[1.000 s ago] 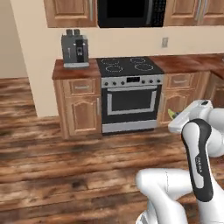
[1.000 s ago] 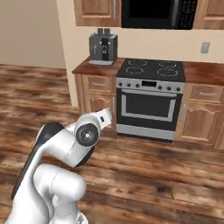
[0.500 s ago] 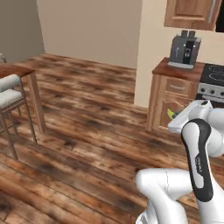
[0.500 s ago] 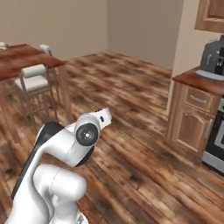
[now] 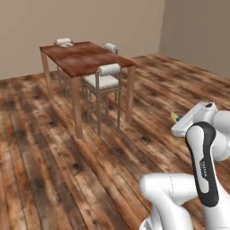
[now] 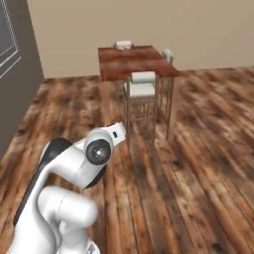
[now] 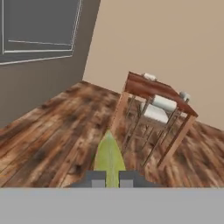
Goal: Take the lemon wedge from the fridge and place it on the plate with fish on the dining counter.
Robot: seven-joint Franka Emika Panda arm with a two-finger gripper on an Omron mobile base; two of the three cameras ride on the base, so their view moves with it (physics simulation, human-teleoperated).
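Observation:
In the hand view the lemon wedge (image 7: 109, 155), yellow-green and pointed, stands between my gripper's (image 7: 111, 179) two dark fingertips, which are shut on it. From the left base view the gripper (image 5: 176, 118) hangs over the floor at the right, a bit of the lemon wedge (image 5: 174, 117) showing at its tip. The dining counter (image 5: 85, 57) stands ahead, some way beyond the gripper. A small pale shape (image 5: 67, 45) lies at the tabletop's far end; I cannot tell whether it is the plate with fish. The fridge is out of view.
Stools with white cushions (image 5: 109, 69) stand along the dining counter (image 6: 133, 59). Wooden floor stretches between me and it. A dark grey wall (image 6: 15, 74) rises on the left of the right base view, a beige wall behind the counter.
The whole picture has swung with the base, from the stove and cabinets to the dining counter. The gripper stays shut on the lemon wedge.

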